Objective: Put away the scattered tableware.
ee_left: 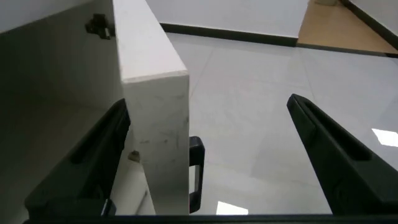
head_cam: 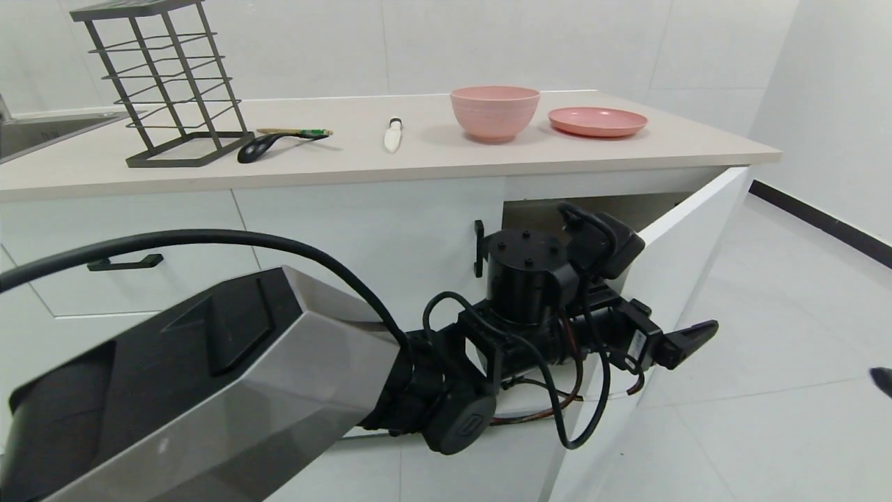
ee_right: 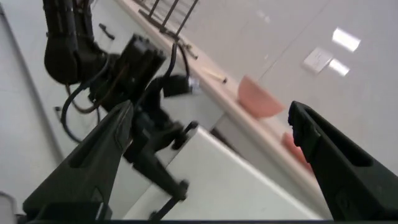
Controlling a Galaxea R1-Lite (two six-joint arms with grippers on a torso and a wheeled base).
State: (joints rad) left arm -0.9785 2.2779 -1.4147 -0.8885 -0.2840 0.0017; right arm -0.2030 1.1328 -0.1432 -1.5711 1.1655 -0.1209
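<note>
Left wrist view: left gripper (ee_left: 208, 112) straddles the edge of the open cabinet door (ee_left: 155, 124), fingers spread, nothing pinched.
My guess is it sits there to swing the door wider so the cupboard can take the dishes (one finger is close against the inner face, but I can't tell if it touches). The door handle (ee_left: 196, 171) is just beyond, on the outer face. The right gripper (ee_right: 210, 115) is wide open and empty too, aimed at the left arm from well off. The tableware is all on the counter (head_cam: 348, 164): pink bowl (head_cam: 494, 111) and pink plate (head_cam: 597, 120) above the open cupboard, white utensil (head_cam: 394, 134) mid-counter, black spoon (head_cam: 268, 145) by the wire rack (head_cam: 167, 84). The door juts into the floor space, so the arms will probably have to work around it.
</note>
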